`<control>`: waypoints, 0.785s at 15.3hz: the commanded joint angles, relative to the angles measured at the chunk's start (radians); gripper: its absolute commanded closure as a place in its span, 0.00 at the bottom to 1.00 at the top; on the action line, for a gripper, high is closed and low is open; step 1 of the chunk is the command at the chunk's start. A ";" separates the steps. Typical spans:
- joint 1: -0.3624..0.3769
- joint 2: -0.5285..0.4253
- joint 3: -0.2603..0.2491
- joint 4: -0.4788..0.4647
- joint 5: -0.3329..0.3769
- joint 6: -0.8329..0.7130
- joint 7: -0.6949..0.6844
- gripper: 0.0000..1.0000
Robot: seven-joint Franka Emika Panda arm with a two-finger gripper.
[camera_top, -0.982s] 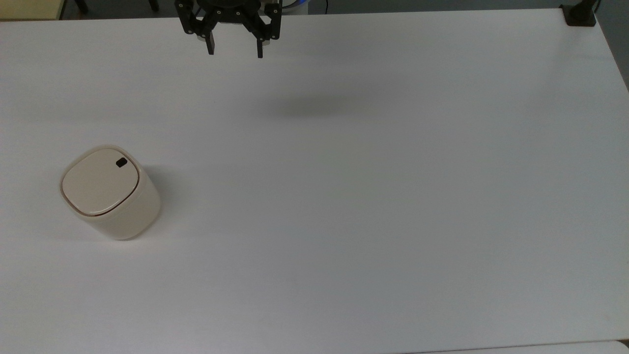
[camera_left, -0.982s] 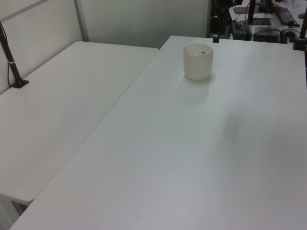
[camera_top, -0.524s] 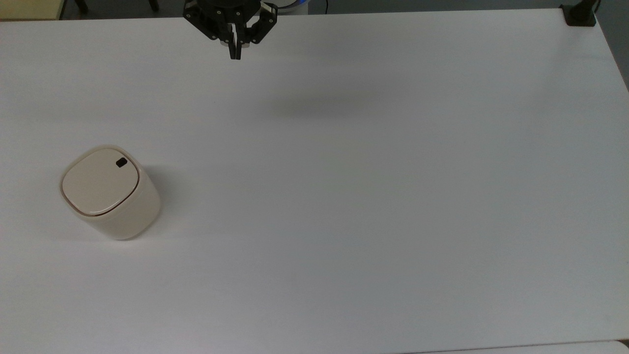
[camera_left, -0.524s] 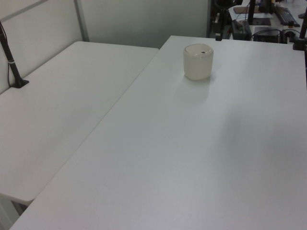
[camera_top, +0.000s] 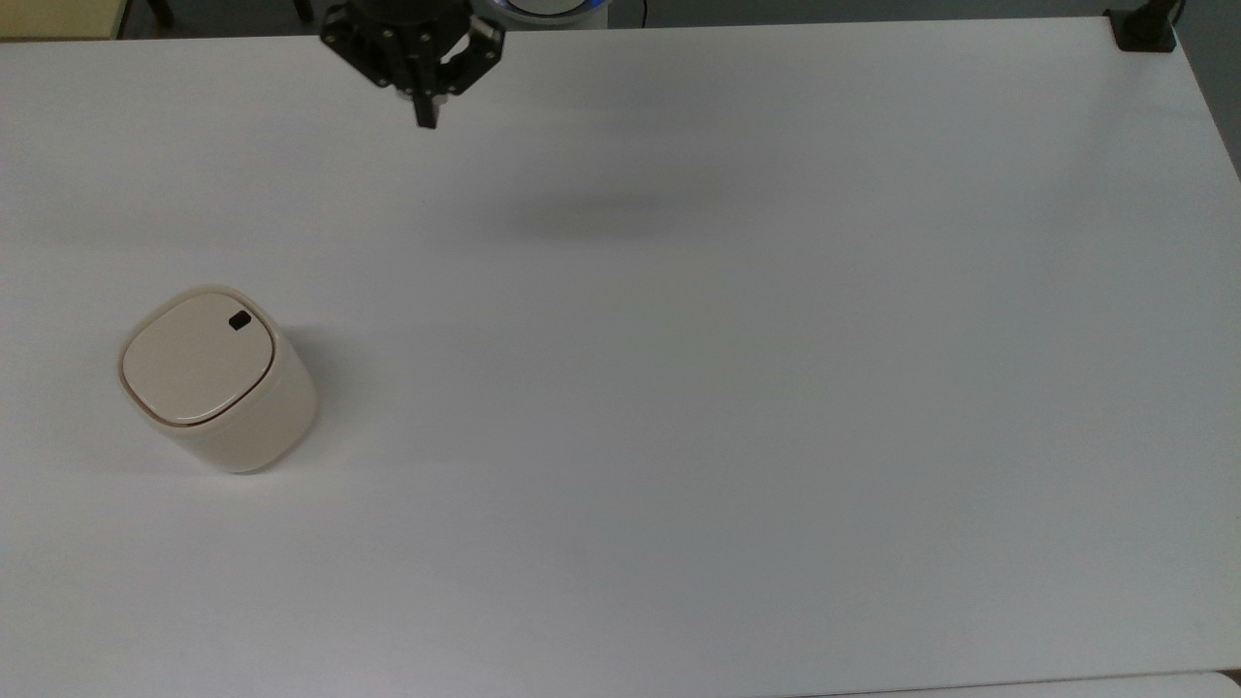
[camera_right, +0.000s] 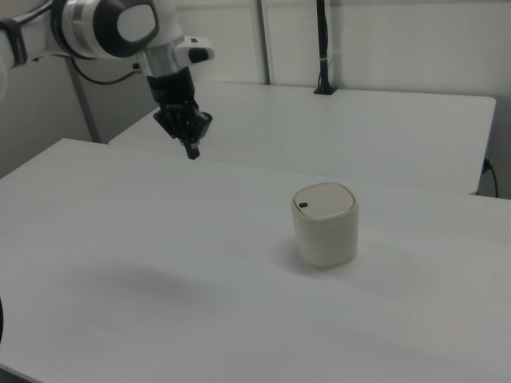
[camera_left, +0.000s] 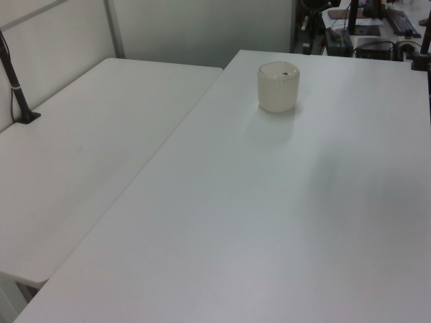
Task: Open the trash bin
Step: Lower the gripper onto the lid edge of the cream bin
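The trash bin (camera_top: 215, 380) looks like smooth, matt cream plastic with a small glossy black button (camera_top: 238, 321). The table (camera_top: 737, 407) is smooth matt white. The gripper (camera_top: 424, 118) is black, hard-looking plastic or metal.

The black two-finger gripper (camera_top: 426, 120) hung at the far edge of the top view, left of centre, its jaws pressed together into a single dark tip that pointed down. Above the tip, the black linkage of the gripper spread out in a fan. In the right view the gripper (camera_right: 192, 153) sat high on the right view's left, tip down and tilted slightly, well above the white table (camera_right: 160, 263). It hung from a white, rounded robot arm (camera_right: 108, 25) with grey joint rings, which reached in from the right view's upper left corner and bent down at the wrist.
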 commanded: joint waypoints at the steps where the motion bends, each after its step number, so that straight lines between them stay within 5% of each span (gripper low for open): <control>1: -0.058 0.051 -0.011 -0.013 -0.011 0.133 0.043 1.00; 12: -0.187 0.225 -0.017 0.002 -0.020 0.538 0.108 1.00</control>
